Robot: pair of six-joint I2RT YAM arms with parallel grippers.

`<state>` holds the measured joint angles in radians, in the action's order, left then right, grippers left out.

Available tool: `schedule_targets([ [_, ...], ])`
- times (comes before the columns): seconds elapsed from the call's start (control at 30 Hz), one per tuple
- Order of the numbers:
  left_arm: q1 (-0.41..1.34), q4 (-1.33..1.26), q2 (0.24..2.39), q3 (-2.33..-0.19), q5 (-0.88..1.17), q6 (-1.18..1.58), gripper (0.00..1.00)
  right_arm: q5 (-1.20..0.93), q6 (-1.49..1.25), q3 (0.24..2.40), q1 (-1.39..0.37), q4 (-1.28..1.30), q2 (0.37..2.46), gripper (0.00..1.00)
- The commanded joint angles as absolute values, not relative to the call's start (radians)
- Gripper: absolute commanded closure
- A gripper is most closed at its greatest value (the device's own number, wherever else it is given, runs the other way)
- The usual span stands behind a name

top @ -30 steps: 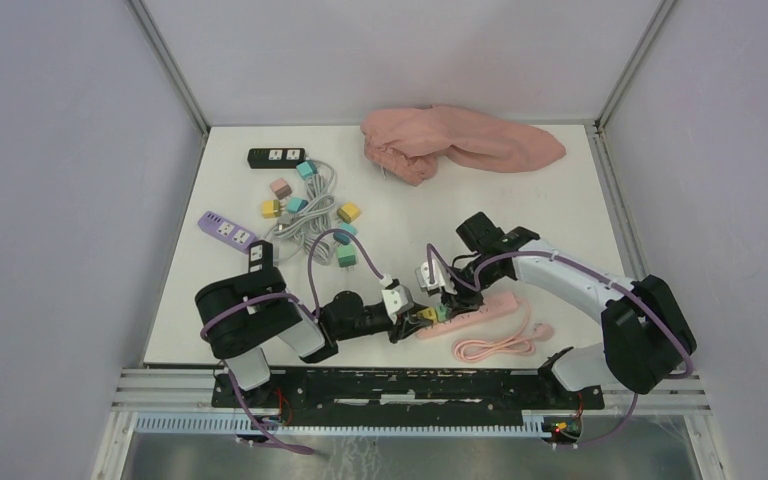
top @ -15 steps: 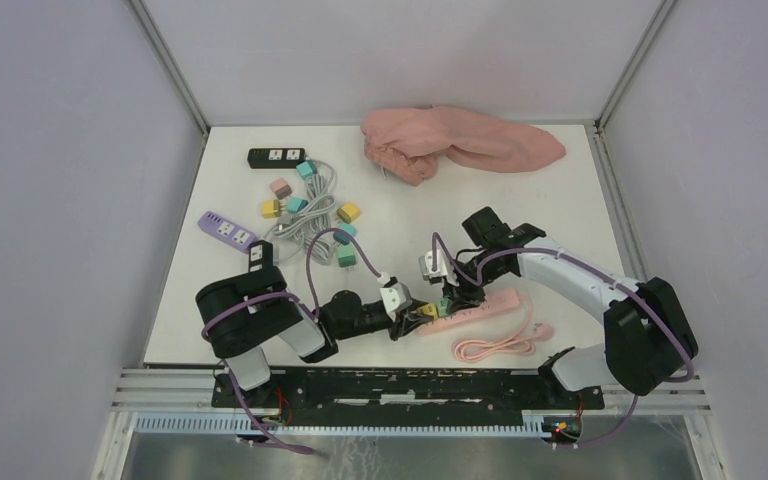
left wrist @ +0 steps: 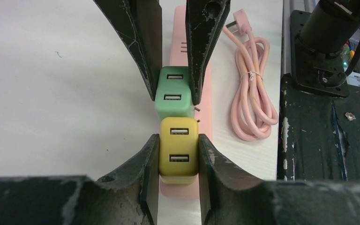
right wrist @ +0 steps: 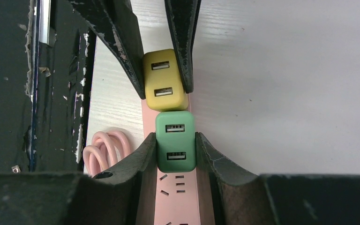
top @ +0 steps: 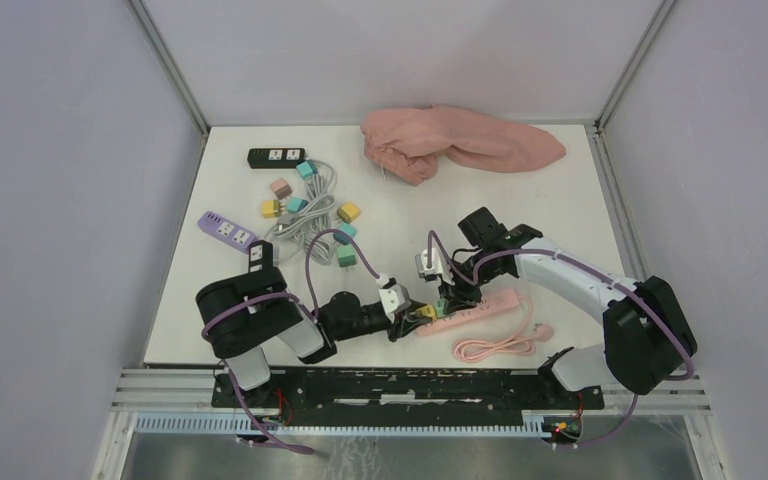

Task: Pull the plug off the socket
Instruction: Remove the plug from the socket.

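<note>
A pink power strip, the socket [top: 485, 306] [left wrist: 206, 107] [right wrist: 176, 199], lies near the table's front edge. Two plugs sit on it side by side. My left gripper [top: 418, 316] [left wrist: 178, 155] is shut on the yellow plug [top: 424, 314] [left wrist: 178, 149] [right wrist: 163, 84], its fingers pressing both sides. My right gripper [top: 447, 300] [right wrist: 176, 151] comes from the opposite side and is shut on the green plug [top: 443, 306] [left wrist: 172, 91] [right wrist: 176, 142]. The two grippers face each other along the strip.
The strip's coiled pink cable [top: 495, 345] [left wrist: 253, 93] [right wrist: 104, 151] lies beside it by the black front rail [top: 410, 385]. At back left are a black strip [top: 275, 156], a purple strip [top: 225, 228] and grey cables with coloured plugs [top: 310, 210]. A pink cloth [top: 460, 140] lies at the back.
The right wrist has shifted slightly over the strip. Both grippers keep their hold on the plugs, and the strip has not visibly moved.
</note>
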<state>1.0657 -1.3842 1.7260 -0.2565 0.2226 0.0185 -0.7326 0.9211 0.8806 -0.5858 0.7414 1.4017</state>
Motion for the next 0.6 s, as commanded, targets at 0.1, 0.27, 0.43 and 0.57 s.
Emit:
schedule_targets([
  [0.1, 1.058, -1.295, 1.76, -0.244, 0.176, 0.0, 0.97, -0.796, 0.857, 0.967, -0.504, 0.738, 1.364, 1.0],
  [0.27, 1.057, -1.296, 1.761, -0.245, 0.179, 0.0, 0.97, -0.843, 0.983, 0.948, -0.499, 0.814, 1.346, 1.0],
  [0.43, 1.059, -1.296, 1.761, -0.245, 0.179, 0.0, 0.97, -0.957, 1.152, 0.943, -0.552, 0.931, 1.354, 1.0],
  [0.57, 1.057, -1.297, 1.756, -0.245, 0.177, 0.0, 0.97, -0.974, 1.108, 0.933, -0.584, 0.877, 1.364, 1.0],
])
